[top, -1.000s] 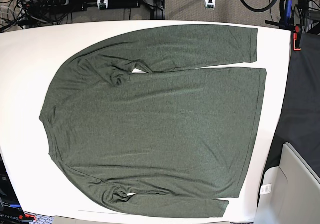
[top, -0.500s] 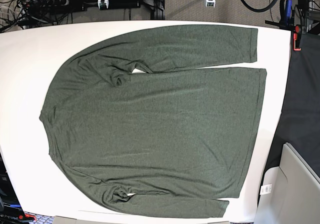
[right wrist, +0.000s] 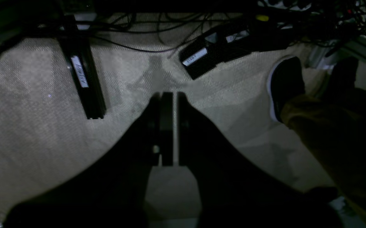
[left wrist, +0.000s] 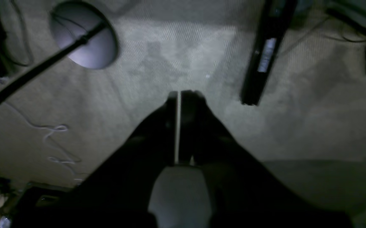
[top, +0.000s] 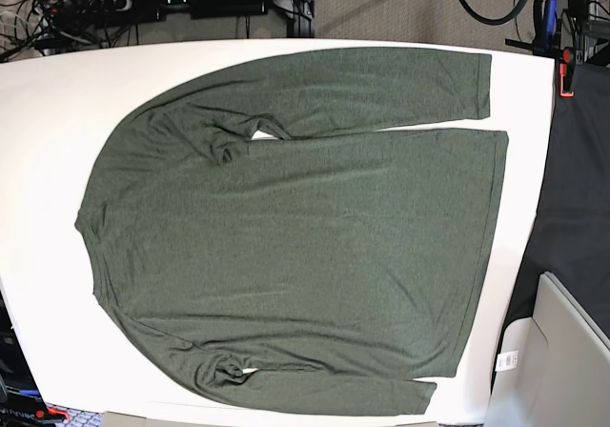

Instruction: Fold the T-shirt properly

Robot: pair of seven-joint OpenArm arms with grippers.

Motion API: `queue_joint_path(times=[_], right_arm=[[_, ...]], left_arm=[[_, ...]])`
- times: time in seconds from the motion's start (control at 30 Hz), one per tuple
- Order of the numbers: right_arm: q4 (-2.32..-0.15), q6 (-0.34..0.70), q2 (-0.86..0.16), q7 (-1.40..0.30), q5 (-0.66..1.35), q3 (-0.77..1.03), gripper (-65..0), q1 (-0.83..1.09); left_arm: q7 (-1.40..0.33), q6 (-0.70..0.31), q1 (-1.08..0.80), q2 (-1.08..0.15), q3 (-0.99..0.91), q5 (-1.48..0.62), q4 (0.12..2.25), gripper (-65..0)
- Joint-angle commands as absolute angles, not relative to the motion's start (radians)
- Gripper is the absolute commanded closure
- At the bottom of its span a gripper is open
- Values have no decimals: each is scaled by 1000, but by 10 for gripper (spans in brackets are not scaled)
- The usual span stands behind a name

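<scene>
Base view: the dark olive-green long-sleeved knit T-shirt (top: pixel 295 236) lies spread flat on the white table (top: pixel 48 132), neck twd that view's left, hem twd its right, sleeves along the far & near edges. My left gripper (left wrist: pixel 181 94) and my right gripper (right wrist: pixel 167 94) are both clenched on nothing, off the table, above beige carpet (left wrist: pixel 297 126); w/ a black shoe (right wrist: pixel 284 85) near the right one
</scene>
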State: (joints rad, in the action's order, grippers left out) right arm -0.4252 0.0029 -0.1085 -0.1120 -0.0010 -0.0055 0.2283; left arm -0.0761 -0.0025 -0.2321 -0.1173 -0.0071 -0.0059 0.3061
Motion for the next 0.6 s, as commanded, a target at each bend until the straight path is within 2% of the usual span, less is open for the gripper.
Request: queue_joint_path(times=[0.0,0.27,0.57], right_arm=[[-452,5,-116,-107,1,-7,-2,257],[-628,5,-177,-114,1,-7,0,392],[-958,5,-245,-114,7,1,0,579]], left_arm=[[-76,-1,-260,-124,-10,-2,329,0],[-77,-1,-392,-156,-12,-12,496,0],[-88,-1,-585,-229,-12,-222,786,0]])
